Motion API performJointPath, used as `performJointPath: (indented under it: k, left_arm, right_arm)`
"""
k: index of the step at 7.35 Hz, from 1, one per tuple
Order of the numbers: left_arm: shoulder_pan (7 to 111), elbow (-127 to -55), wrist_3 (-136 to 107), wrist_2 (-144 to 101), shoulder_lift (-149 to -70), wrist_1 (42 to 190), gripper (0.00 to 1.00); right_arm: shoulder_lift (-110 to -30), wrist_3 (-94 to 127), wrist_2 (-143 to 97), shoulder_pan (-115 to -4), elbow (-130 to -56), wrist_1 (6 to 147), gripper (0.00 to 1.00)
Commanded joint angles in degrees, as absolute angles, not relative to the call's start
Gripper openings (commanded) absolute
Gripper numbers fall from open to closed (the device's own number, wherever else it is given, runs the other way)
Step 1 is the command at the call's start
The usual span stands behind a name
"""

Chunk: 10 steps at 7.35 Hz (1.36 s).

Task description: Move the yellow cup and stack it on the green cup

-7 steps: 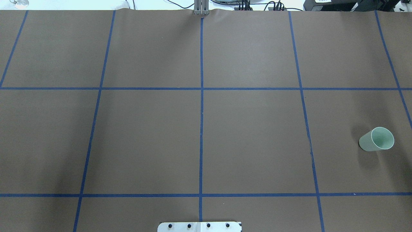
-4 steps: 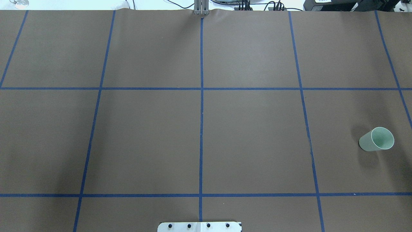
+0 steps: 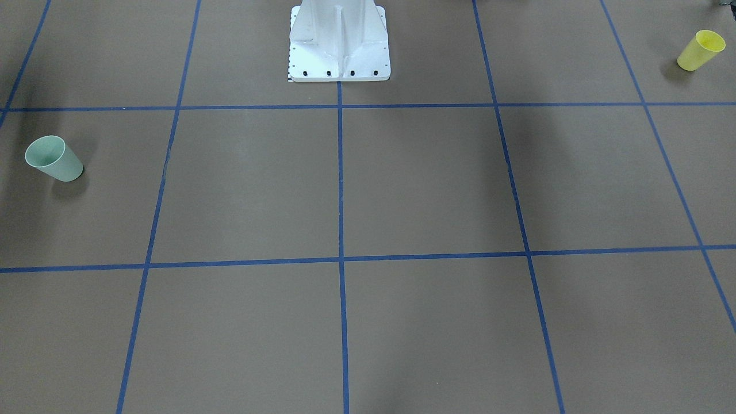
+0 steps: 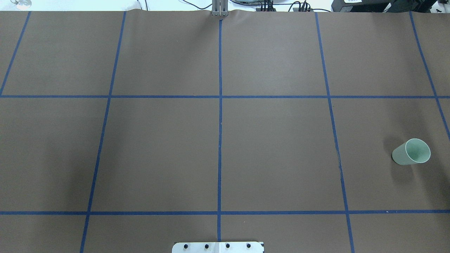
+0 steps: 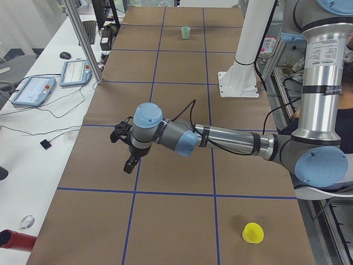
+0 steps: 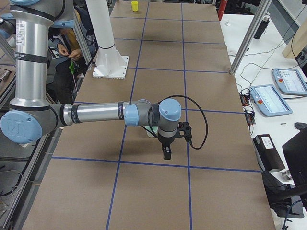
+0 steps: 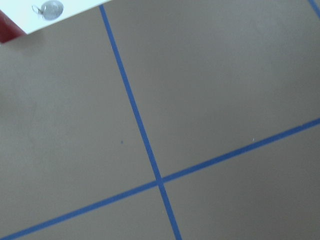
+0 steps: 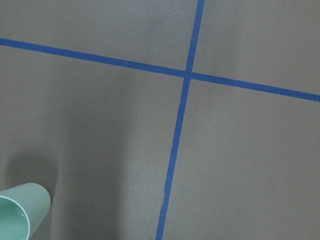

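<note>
The yellow cup (image 3: 700, 50) stands upright at the table's end on my left, near the robot's side; it also shows in the exterior left view (image 5: 253, 233) and far off in the exterior right view (image 6: 135, 5). It is outside the overhead view. The green cup (image 4: 411, 152) stands upright at the opposite end (image 3: 54, 159), and its rim shows in the right wrist view (image 8: 22, 210). My left gripper (image 5: 128, 164) hovers above the table, well away from the yellow cup. My right gripper (image 6: 166, 152) hovers close to the green cup. I cannot tell whether either gripper is open or shut.
The white robot pedestal (image 3: 339, 46) stands mid-table at the robot's edge. Blue tape lines grid the brown table cover. A side bench holds control tablets (image 5: 33, 88) and cables. A metal post (image 5: 83, 38) rises at the far table edge.
</note>
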<state>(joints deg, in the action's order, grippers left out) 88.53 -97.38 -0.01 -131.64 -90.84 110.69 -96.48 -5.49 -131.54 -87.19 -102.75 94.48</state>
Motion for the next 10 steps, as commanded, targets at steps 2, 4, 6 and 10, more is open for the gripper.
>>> performJointPath:
  k: [2,4,6,10]
  left_arm:
    - [88.4,-97.2,-11.1,-130.0,-88.6,122.0,1.0]
    - [85.9,-98.1,-26.5,-116.1,-87.1,129.6,1.0]
    - [80.7,-102.5,-36.9,-103.3,-84.0,129.6,1.0]
    - [74.3,-104.2,-53.0,-79.9,-73.9,129.3,1.0]
  right_arm:
    - [-96.7,-5.5,-131.0,-87.2,-102.4,94.6,1.0]
    - [-96.8,-5.5,-131.0,-87.2,-101.7,94.5,1.0]
    - [-96.7,-5.5,-130.9,-87.2,-101.6,94.5,1.0]
    - [-96.8,-5.5,-130.9,-87.2,-101.2,94.6,1.0]
